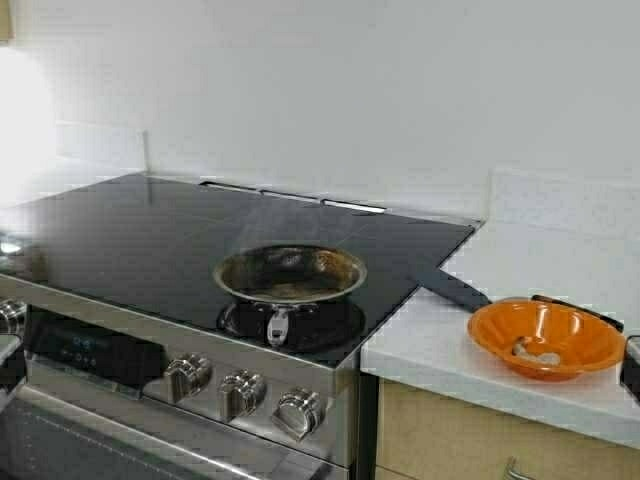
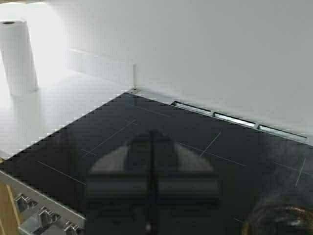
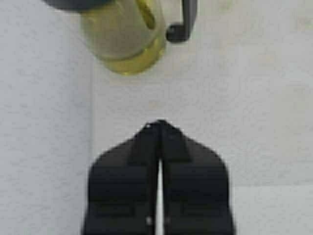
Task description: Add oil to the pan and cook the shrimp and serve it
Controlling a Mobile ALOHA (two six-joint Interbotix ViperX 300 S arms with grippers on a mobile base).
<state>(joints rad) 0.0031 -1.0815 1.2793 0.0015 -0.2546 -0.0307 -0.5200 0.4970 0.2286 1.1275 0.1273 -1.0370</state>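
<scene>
A plain white wall (image 1: 400, 90) backs a black glass cooktop (image 1: 150, 240) set in a stainless-steel range with front control knobs (image 1: 240, 392). White countertop (image 1: 560, 270) flanks it on both sides; a paper towel roll (image 2: 18, 56) stands upright on one side

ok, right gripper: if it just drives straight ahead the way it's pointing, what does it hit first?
Likely the oil dispenser. The right gripper, partly open and empty, points across the bare white counter at the dispenser's base, with nothing between. Depth is unclear; it might pass just beside the glass.
</scene>
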